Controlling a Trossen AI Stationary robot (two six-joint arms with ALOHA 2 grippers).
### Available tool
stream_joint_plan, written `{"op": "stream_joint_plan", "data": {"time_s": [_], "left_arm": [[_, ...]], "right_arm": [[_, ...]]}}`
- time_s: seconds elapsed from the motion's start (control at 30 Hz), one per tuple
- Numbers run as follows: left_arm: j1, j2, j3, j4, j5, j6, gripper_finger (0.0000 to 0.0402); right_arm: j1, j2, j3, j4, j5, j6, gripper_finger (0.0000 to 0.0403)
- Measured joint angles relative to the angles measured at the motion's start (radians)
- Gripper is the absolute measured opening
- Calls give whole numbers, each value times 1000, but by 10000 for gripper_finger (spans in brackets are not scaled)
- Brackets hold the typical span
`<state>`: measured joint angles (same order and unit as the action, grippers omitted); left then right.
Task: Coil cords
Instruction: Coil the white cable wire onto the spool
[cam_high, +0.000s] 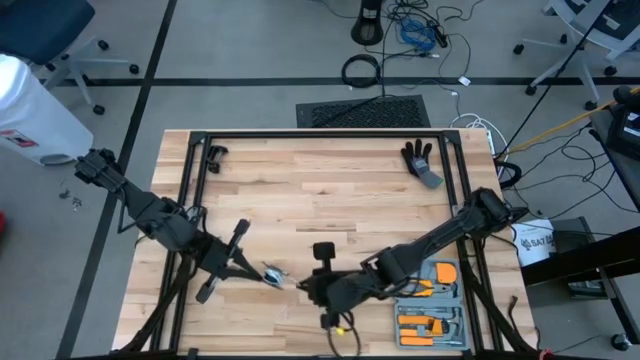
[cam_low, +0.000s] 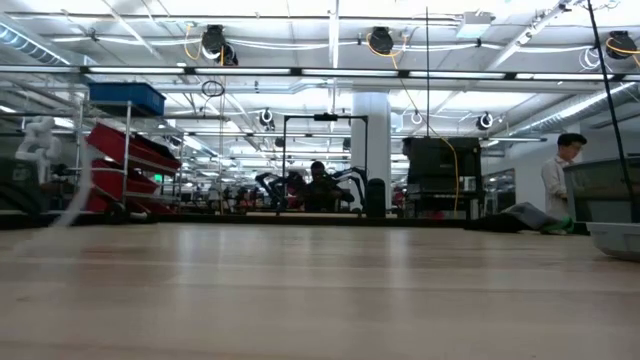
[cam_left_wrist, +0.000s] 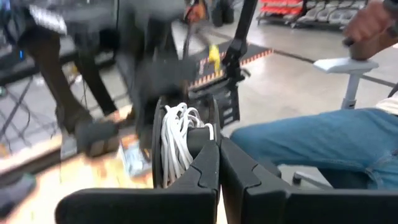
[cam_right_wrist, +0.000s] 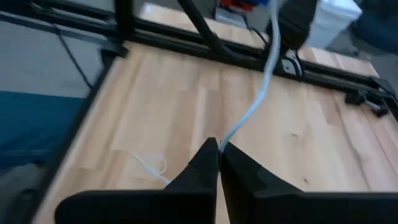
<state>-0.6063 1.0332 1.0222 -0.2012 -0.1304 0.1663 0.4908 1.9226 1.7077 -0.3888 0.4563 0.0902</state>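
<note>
A: Where did we find the reel (cam_left_wrist: 180, 146) at that moment?

B: We saw it in the left wrist view, a black disc standing on edge with the white cord (cam_left_wrist: 176, 142) wound on it in loops. The left gripper (cam_left_wrist: 219, 163) had its two dark fingers pressed together on the reel's rim, so we took it as clamped on the reel.

A: And from above?

B: From above we placed the left gripper (cam_high: 272, 273) high over the wooden table (cam_high: 330, 190), near its front edge, with the right gripper (cam_high: 312, 288) just beside it, tips nearly meeting.

A: What was the right one doing?

B: In its own wrist view we saw the right gripper (cam_right_wrist: 218, 149) closed tight, pinching the white cord (cam_right_wrist: 261, 87), which ran up and away from the fingertips in a pale line. A loose curl of thin string (cam_right_wrist: 152, 164) lay on the boards below.

A: Anything else we noted?

B: A black glove (cam_high: 420, 160) near the far right corner and an orange tool tray (cam_high: 432, 300) at the front right. Beyond the table, the left wrist view showed a seated person's jeans (cam_left_wrist: 323, 140).
</note>
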Motion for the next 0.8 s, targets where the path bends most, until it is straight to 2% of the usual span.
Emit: {"op": "stream_joint_plan", "data": {"time_s": [0.17,0.33,0.63,0.8], "left_arm": [[17,-4,0,-66,-5,-102,2],[49,-1,0,-137,4,-187,2],[85,53,0,-146,187,-179,2],[98,94,0,-102,255,-148,2]], "right_arm": [[37,-38,0,25,3,-26,1],[60,-59,4,23,75,-62,1],[73,-60,84,10,155,-172,0],[65,-58,85,33,156,-227,0]]}}
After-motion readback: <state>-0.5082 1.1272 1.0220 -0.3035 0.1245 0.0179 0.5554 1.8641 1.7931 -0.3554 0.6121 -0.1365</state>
